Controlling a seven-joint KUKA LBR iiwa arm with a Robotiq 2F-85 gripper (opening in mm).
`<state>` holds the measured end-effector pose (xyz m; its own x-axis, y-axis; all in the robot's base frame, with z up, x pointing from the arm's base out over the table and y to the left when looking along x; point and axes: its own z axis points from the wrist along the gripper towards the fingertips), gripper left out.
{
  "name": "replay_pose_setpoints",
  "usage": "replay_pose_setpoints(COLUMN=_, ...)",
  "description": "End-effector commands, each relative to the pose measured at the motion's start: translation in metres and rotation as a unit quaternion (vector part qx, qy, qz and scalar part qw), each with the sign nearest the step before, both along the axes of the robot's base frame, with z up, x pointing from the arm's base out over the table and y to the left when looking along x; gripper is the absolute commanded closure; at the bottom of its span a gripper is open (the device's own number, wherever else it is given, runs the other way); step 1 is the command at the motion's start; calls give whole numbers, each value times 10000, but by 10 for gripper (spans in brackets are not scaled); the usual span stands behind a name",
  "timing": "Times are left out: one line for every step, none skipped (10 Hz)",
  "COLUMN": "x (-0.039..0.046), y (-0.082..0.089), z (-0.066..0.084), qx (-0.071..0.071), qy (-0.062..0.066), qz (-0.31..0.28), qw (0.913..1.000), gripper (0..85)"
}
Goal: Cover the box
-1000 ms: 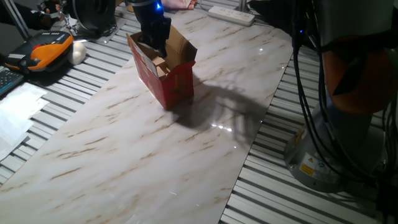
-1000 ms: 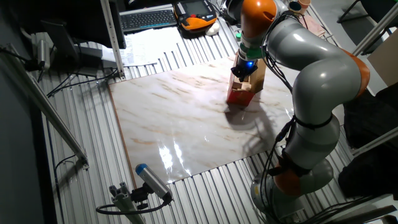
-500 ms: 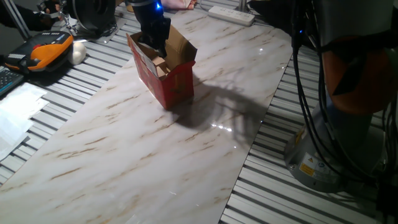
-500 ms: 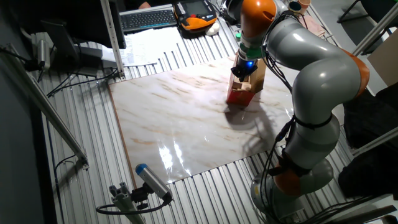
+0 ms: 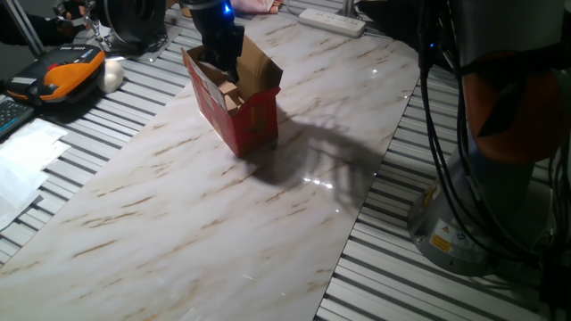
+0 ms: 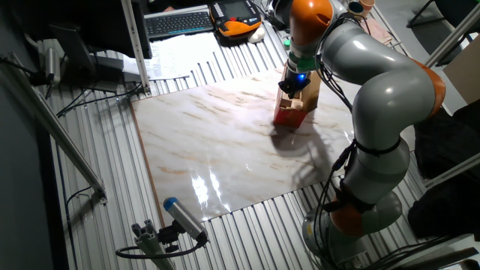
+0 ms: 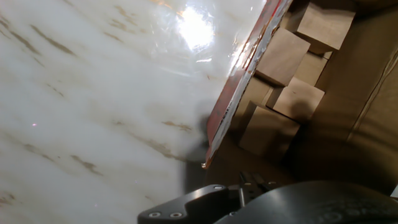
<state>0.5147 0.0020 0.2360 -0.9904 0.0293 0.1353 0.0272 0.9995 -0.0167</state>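
Note:
The red box [image 5: 247, 125] stands upright on the marble board, far left of centre, with its brown top flaps [image 5: 260, 64] standing open. It also shows in the other fixed view [image 6: 288, 114]. My gripper [image 5: 222, 62] hangs over the box's open top, its black fingers down at the rim between the flaps; it shows there too in the other fixed view [image 6: 295, 85]. The fingers are too dark to tell whether they are open or shut. The hand view shows the box's red wall [image 7: 243, 67] and several wooden blocks [image 7: 283, 57] inside. The fingers show at the bottom edge there.
A white power strip [image 5: 332, 21] lies at the board's far edge. An orange and black device [image 5: 68, 71] and papers [image 5: 22, 160] lie on the slatted table to the left. The arm's base [image 5: 464, 223] and cables stand to the right.

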Motion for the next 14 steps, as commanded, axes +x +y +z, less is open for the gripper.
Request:
replay_pose_setpoints(x=0, y=1, z=0, qx=0, qy=0, qz=28, qw=10000, gripper=850)
replay_pose_setpoints(x=0, y=2, z=0, qx=0, qy=-8, qz=28, qw=10000, gripper=850)
replay_pose_setpoints(x=0, y=2, z=0, qx=0, qy=-8, qz=5, qw=10000, gripper=850)
replay_pose_setpoints(x=0, y=1, z=0, qx=0, qy=-16, qz=-3, qw=10000, gripper=850)
replay_pose_setpoints(x=0, y=1, z=0, qx=0, qy=-16, qz=5, qw=10000, gripper=850)
replay_pose_setpoints(x=0, y=2, z=0, qx=0, qy=-15, qz=66, qw=10000, gripper=850)
replay_pose_setpoints(x=0, y=2, z=0, qx=8, qy=-7, qz=73, qw=10000, gripper=850)
replay_pose_setpoints(x=0, y=2, z=0, qx=8, qy=-7, qz=80, qw=10000, gripper=850)
replay_pose_setpoints(x=0, y=2, z=0, qx=8, qy=-15, qz=80, qw=10000, gripper=850)
replay_pose_setpoints(x=0, y=2, z=0, qx=8, qy=-15, qz=80, qw=10000, gripper=850)
replay_pose_setpoints(x=0, y=2, z=0, qx=8, qy=-14, qz=134, qw=9999, gripper=850)
replay_pose_setpoints(x=0, y=2, z=0, qx=8, qy=-13, qz=165, qw=9999, gripper=850)
replay_pose_setpoints(x=0, y=2, z=1, qx=8, qy=-7, qz=103, qw=9999, gripper=850)
replay_pose_setpoints(x=0, y=2, z=0, qx=8, qy=-14, qz=96, qw=10000, gripper=850)
